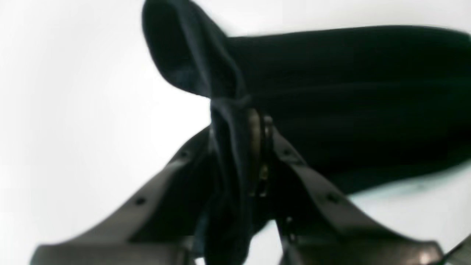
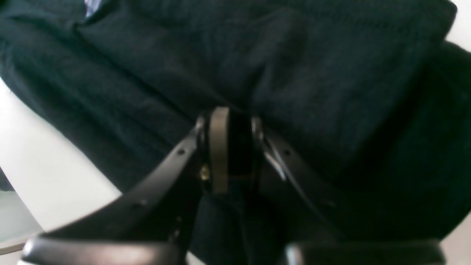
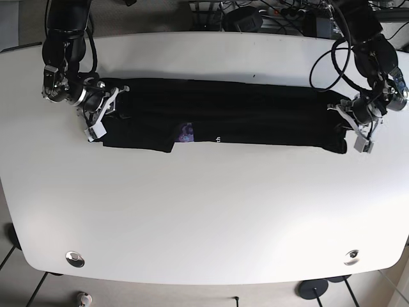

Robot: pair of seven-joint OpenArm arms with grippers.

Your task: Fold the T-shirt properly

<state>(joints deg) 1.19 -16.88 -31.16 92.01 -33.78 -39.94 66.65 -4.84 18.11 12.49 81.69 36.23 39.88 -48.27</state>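
Observation:
The black T-shirt (image 3: 223, 112) lies as a long, narrow band across the far half of the white table (image 3: 204, 217), with a small purple print (image 3: 186, 132) showing on its front edge. My right gripper (image 3: 107, 110) is at the band's left end, shut on the cloth; in the right wrist view the gripper (image 2: 228, 117) pinches dark fabric (image 2: 294, 55) between its tips. My left gripper (image 3: 345, 120) is at the band's right end. In the left wrist view this gripper (image 1: 254, 117) is shut on a bunched fold of the shirt (image 1: 349, 92), lifted a little off the table.
Cables and dark equipment (image 3: 268, 16) lie beyond the table's far edge. Two metal discs (image 3: 75, 258) (image 3: 351, 256) sit near the table's front corners. White tabletop stretches from the shirt to the front edge.

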